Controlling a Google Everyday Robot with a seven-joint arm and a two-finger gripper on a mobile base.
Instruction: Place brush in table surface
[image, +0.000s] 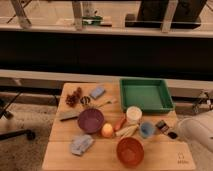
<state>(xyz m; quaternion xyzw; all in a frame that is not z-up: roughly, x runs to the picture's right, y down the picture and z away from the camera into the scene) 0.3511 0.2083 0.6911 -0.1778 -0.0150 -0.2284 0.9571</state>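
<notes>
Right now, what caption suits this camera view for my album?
Robot gripper at the right edge of the table surface, holding the small black brush, near a green tray.

The end effector (168, 130) is hovering at the table (165, 159) edge; the green tray (145, 93) is blocking the way behind it, the blue cup (146, 130) and orange bowl (130, 151) are crowding the inner side, and bare wood is lying open around the corner logo (183, 160)

End effector (176, 133) at right edge of table surface (165, 155), holding brush (161, 125); green tray (146, 93) behind.
</notes>
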